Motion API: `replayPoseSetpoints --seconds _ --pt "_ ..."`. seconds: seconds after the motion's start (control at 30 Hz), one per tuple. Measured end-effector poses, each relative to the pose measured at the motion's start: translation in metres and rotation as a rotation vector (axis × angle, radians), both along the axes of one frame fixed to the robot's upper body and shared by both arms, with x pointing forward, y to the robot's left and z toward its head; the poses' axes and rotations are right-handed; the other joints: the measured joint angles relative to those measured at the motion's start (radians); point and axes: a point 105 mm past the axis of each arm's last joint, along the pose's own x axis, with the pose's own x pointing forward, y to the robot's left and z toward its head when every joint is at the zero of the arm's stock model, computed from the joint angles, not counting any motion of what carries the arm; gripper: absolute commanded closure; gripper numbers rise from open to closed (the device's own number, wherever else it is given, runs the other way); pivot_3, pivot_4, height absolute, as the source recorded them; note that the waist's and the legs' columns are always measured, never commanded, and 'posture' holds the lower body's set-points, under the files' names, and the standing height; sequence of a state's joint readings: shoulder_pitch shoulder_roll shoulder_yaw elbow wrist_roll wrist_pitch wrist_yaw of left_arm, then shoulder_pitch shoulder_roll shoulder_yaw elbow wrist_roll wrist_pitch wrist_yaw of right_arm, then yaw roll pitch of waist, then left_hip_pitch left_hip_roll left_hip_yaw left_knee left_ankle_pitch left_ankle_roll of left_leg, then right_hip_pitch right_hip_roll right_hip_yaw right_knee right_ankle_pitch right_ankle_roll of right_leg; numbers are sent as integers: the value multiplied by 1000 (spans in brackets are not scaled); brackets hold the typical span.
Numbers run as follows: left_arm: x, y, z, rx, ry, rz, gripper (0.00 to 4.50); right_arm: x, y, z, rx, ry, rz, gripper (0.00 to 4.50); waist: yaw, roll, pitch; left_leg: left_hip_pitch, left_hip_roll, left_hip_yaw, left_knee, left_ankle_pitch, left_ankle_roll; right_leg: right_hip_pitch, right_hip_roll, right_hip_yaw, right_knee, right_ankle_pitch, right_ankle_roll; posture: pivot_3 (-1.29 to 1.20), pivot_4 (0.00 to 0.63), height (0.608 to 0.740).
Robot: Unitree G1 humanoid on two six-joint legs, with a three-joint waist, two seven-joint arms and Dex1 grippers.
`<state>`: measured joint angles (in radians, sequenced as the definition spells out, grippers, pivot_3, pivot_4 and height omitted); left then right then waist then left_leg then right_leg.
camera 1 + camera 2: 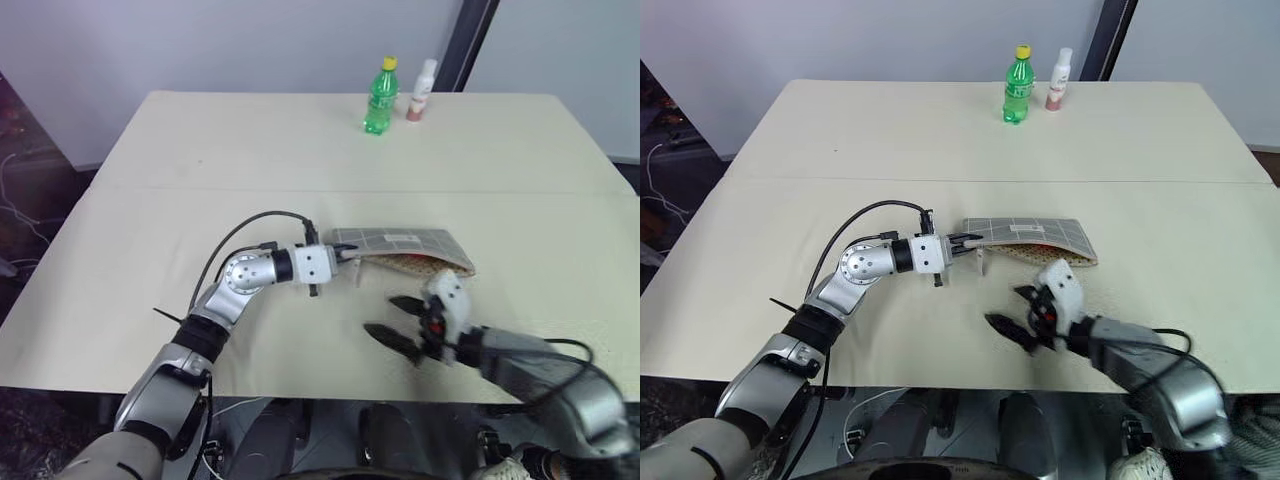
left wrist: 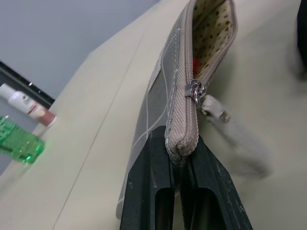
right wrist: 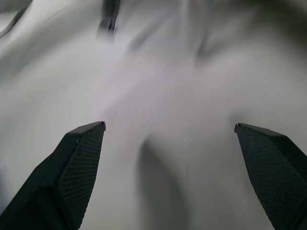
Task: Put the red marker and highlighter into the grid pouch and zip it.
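The grid pouch [image 1: 400, 243] is held up at mid-table, its zipper edge toward me and gaping so the dotted lining [image 2: 211, 28] shows. Deep in the mouth a sliver of red [image 2: 195, 62] is the red marker. The highlighter is hidden. My left gripper [image 1: 345, 255] is shut on the pouch's left end corner [image 2: 181, 143], just behind the zipper slider [image 2: 194, 90] and its pale pull tab [image 2: 216, 113]. My right gripper [image 1: 396, 322] hovers open and empty in front of the pouch, near the table's front edge, with its fingers [image 3: 79, 158] spread wide.
A green bottle [image 1: 380, 97] with a yellow cap and a white-and-pink bottle [image 1: 421, 90] stand at the table's far edge. The beige table [image 1: 200, 200] has a seam running across its middle. A black cable [image 1: 240, 235] loops over my left forearm.
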<state>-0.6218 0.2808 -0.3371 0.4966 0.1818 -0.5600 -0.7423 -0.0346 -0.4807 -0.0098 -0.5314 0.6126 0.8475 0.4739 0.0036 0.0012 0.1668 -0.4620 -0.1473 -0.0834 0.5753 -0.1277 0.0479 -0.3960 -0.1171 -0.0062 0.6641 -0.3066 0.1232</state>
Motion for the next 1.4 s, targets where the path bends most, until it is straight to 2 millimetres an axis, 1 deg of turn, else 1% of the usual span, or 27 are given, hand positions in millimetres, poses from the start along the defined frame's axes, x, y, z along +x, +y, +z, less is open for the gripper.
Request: replayPoseSetpoints --seconds 0.07,0.13,0.2,0.27,0.37,0.43,0.5,0.53,0.63,0.67,0.73,0.77,0.9,0.97,1.07,1.13,1.2,1.23,1.33,1.37,1.4 --pt "2 -2 5 3 -21 -5 4500 16 4 13 22 -50 -31 31 4 0 0 0 0 0 0 0 0 0 0 0 -1 0 0 0 150 740" --pt "3 -2 7 5 -28 -3 4500 26 8 14 58 -44 -65 31 10 -1 0 0 -1 -1 -1 0 0 -1 0 0 -1 0 1 0 150 740" --pt "3 0 7 12 -29 0 4500 36 16 9 121 -7 -96 31 9 -1 0 -1 -2 -1 -1 0 0 -2 0 0 0 3 4 0 150 740" --pt "3 0 7 13 -29 0 4500 41 23 9 157 6 -88 31 9 -1 0 -1 -2 -1 -1 0 0 -2 1 0 0 3 4 0 150 740" --pt "3 0 9 11 -37 -1 4500 40 33 12 174 4 -46 31 9 -1 0 0 -2 -1 -1 0 0 -2 1 0 1 3 4 0 150 740" --pt "3 0 9 10 -37 1 4500 40 35 12 179 8 -36 31 9 -1 0 0 -2 -1 -1 0 0 -2 1 0 1 3 4 0 150 740" --pt "3 0 9 7 -38 6 4500 42 35 11 188 17 -42 528 9 -1 0 0 -2 -1 -1 0 0 -2 1 0 1 3 4 0 150 740" --pt "3 0 9 6 -39 7 4500 43 36 9 198 25 -46 856 8 -1 0 0 -2 -1 -1 0 0 -2 1 0 1 3 4 0 150 740" --pt "3 0 11 0 -46 10 4500 43 39 9 218 34 -49 2442 8 -1 0 0 -2 -1 -1 0 0 -2 1 0 1 3 4 0 150 740" --pt "3 0 12 -1 -49 9 4500 43 39 9 219 34 -48 2813 8 0 0 0 -2 -1 -1 0 0 -2 1 0 1 3 4 0 150 740" --pt "3 -1 12 -2 -52 7 4500 44 38 9 219 33 -51 3995 9 0 0 0 -2 -1 -1 0 0 -2 1 0 1 3 4 0 150 740" --pt "3 -1 12 -1 -52 7 4500 44 38 9 219 33 -52 4411 9 0 0 0 -2 -1 -1 0 0 -2 1 0 1 3 4 0 150 740" --pt "3 0 11 5 -54 7 4500 45 31 10 221 29 -77 4467 9 0 0 0 -2 -1 -1 0 0 -2 1 0 1 3 4 0 150 740" --pt "2 -1 11 5 -54 6 4500 43 24 10 220 29 -87 4467 10 0 0 0 -2 -1 -1 0 0 -2 1 0 1 3 4 0 150 740" --pt "2 0 9 8 -49 7 4500 35 2 8 160 27 -95 4467 10 0 0 0 -2 -1 -1 0 0 -2 0 0 1 3 4 0 150 740" --pt "1 0 7 10 -44 8 4500 32 -21 6 102 22 -122 4467 10 0 0 0 -2 0 -1 0 0 -2 0 0 1 3 3 0 150 740" --pt "3 7 6 22 -45 22 4500 29 -58 8 21 13 -189 4467 10 0 0 0 -2 0 -1 0 0 -2 0 0 1 3 3 0 150 740" --pt "5 11 6 25 -46 34 4500 28 -74 11 -4 7 -222 4467 10 0 0 0 -2 0 -1 0 0 -1 0 0 1 2 3 0 150 740" --pt "8 13 6 18 -40 44 4500 24 -112 13 -76 -1 -284 4467 9 0 0 0 -1 0 -1 0 0 -1 0 0 1 1 1 0 150 740" --pt "9 15 4 20 -34 49 4500 21 -130 12 -118 6 -321 4467 9 0 0 0 -1 0 -1 0 0 -1 -1 0 0 1 1 0 150 740" --pt "9 16 3 22 -31 48 4500 19 -135 12 -134 8 -322 4467 9 0 0 0 -2 0 -1 0 0 -1 -1 0 0 1 1 0 150 740"
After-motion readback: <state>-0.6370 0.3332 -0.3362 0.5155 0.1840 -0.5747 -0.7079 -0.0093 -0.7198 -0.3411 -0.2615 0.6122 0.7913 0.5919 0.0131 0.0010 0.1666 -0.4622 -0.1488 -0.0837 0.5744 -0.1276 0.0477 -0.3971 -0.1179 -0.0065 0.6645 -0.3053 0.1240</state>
